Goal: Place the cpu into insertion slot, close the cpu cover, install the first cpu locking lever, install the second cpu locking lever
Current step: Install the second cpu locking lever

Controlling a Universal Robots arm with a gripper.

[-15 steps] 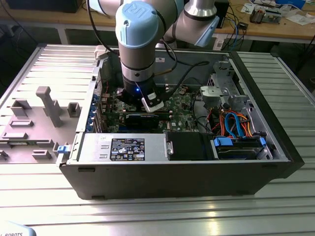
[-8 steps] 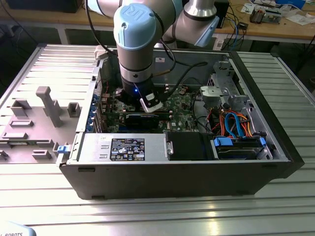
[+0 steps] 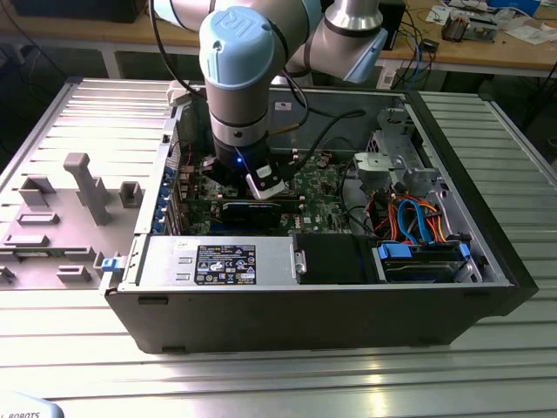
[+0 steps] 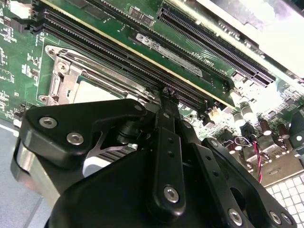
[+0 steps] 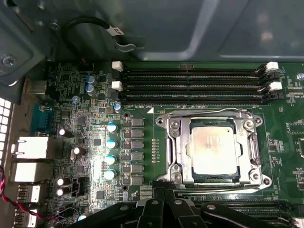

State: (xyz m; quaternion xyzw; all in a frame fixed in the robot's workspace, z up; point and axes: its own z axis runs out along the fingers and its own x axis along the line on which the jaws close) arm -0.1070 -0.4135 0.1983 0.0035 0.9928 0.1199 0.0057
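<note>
While my jaws [image 4: 167,91] stand pressed together with nothing between them, they hover just above the green motherboard [image 5: 85,142] at the edge of the insertion slot [image 5: 173,142]. Beyond them, in the first wrist view, the cpu [image 5: 213,151] lies seated in that slot, framed by the cpu cover [image 5: 251,151] lying flat around it. Farther still run the black memory slots [image 5: 190,85], then the grey wall of the computer case [image 5: 190,28].
</note>
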